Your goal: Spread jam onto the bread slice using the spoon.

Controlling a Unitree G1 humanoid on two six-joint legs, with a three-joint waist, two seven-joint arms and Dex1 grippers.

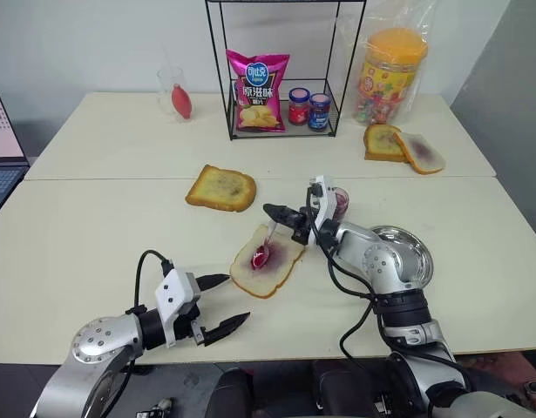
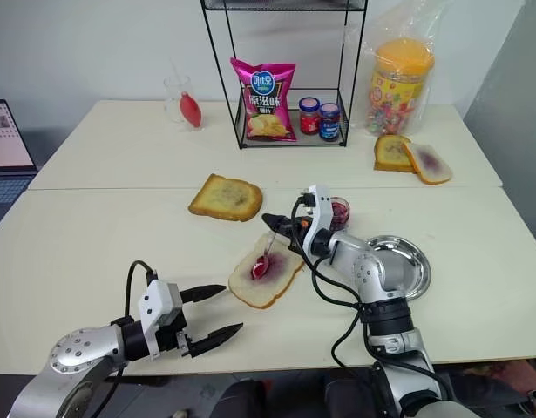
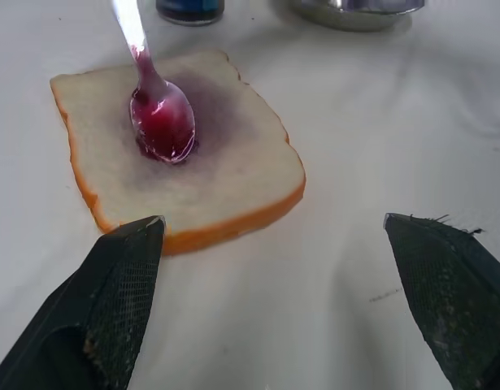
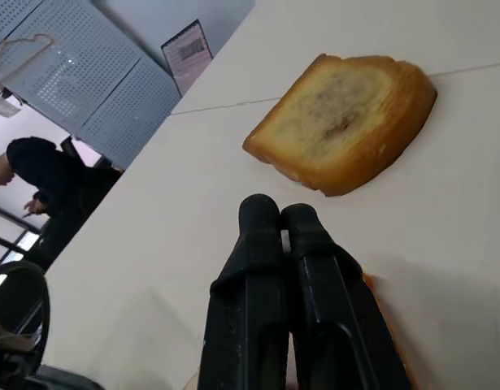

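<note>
Right gripper [image 1: 281, 218]: fingers are pressing together on the handle of the spoon [image 1: 265, 247], above the bread slice's far edge.
Spoon: its jam-coated bowl is resting on the purple smear at the centre of the bread slice [image 1: 268, 260].
Bread slice: is lying flat on the table [image 1: 93, 235], between the two grippers.
Jam jar [image 1: 340, 202]: is standing behind the right gripper, beside the steel plate [image 1: 410, 252].
Left gripper [image 1: 222, 303]: fingers are standing wide apart, holding nothing, near the slice's front corner.
Toasted slice [image 1: 220, 188]: is lying farther back on the table.
</note>
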